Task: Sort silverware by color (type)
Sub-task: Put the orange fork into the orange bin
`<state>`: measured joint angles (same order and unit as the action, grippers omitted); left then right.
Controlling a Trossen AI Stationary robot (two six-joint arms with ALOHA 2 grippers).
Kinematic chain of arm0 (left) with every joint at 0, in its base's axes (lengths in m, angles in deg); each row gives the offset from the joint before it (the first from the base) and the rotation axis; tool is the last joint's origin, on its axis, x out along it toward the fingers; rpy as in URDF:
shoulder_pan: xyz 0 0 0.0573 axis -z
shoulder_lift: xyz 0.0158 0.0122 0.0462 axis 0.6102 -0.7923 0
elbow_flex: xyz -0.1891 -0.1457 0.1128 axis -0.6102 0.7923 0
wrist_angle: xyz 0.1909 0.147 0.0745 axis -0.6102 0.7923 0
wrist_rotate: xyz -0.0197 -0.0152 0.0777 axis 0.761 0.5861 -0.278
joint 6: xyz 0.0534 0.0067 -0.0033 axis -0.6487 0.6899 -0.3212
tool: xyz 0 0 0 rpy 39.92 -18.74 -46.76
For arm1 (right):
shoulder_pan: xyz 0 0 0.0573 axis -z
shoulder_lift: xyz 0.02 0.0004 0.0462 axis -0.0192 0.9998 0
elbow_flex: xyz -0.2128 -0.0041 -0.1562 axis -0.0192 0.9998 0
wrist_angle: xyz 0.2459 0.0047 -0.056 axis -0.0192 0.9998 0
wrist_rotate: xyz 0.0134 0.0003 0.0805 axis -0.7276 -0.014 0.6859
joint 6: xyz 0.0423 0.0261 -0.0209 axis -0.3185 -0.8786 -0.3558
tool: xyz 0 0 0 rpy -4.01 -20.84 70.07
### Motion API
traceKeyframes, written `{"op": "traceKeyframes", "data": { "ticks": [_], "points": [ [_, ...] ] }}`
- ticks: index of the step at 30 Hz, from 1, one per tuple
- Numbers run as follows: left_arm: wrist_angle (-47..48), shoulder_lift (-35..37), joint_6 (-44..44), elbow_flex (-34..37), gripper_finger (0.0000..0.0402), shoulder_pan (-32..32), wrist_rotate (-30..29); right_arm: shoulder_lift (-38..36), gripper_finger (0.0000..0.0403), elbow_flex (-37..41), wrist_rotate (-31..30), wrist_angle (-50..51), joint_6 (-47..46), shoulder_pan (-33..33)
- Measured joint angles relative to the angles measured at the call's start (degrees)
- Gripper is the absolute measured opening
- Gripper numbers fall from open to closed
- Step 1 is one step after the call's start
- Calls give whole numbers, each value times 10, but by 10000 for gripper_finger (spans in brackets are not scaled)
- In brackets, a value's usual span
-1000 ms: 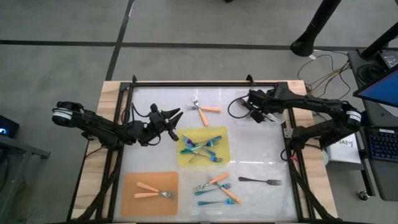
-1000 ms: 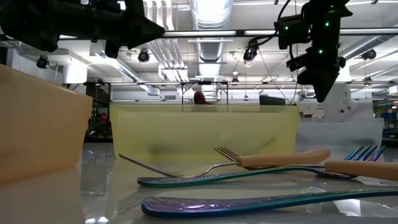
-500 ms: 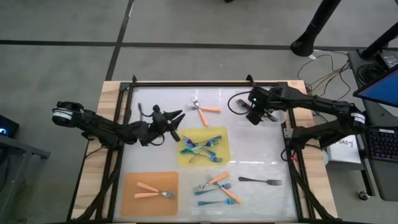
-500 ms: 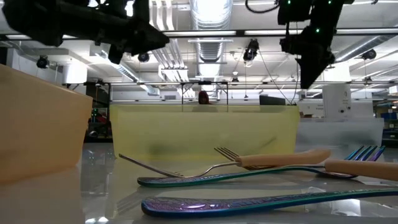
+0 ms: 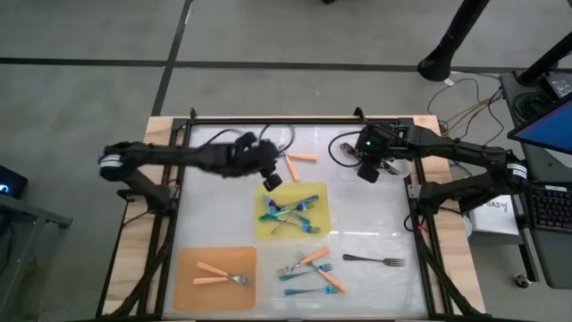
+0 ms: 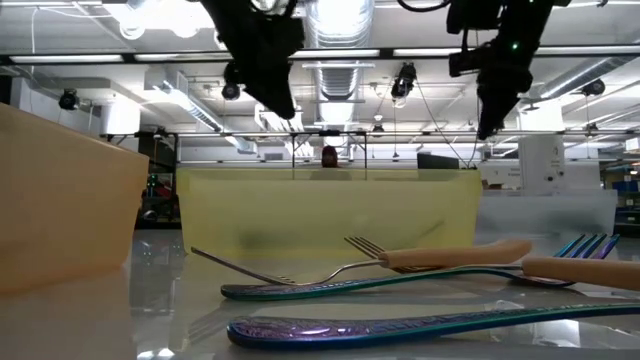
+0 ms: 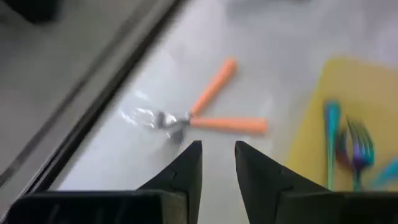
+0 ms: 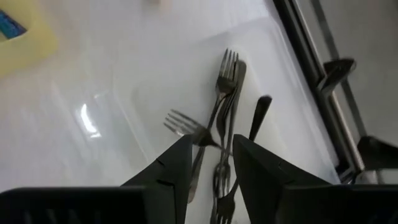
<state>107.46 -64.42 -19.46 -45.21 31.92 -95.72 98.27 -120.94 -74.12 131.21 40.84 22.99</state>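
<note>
Forks are light, stiff, thin and slick, lying flat: pinch across a handle, mid-length.

Left gripper (image 5: 271, 178) hovers at the yellow tray's (image 5: 321, 196) 11 o'clock corner, fingers slightly apart, empty, near the crossed orange-handled forks (image 7: 208, 114).

Right gripper (image 5: 369, 167) at table 1 o'clock, fingers parted, empty, above the dark forks (image 8: 225, 118).

Blue-teal forks (image 5: 290, 213) sit in the yellow tray, two orange in the orange tray (image 5: 190, 290), a mixed pile (image 5: 312, 271) at 6 o'clock.

Left gripper (image 5: 271, 180) reaches mid-table (fingers slightly parted, empty); right gripper (image 5: 367, 173) hovers, parted.
</note>
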Motion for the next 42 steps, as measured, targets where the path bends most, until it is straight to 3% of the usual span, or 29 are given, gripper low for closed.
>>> {"op": "traceKeyframes", "data": {
  "ticks": [5,7,15,19,26,42],
  "points": [
    [71,-96,-45,-98,77,-50,201,0,112,2,-1,-19,21,0],
    [68,-129,-34,-120,77,-64,232,0,110,2,-1,-27,16,0],
    [69,-237,115,-172,77,-118,201,0,105,5,-1,-68,-7,0],
    [75,-264,137,-179,77,-127,202,0,109,6,-1,-68,-5,0],
    [74,-282,196,-178,77,-129,157,0,104,11,-1,-68,6,0],
    [31,-295,314,-179,86,-133,167,0,105,28,-1,-68,1,0]
  ]
}}
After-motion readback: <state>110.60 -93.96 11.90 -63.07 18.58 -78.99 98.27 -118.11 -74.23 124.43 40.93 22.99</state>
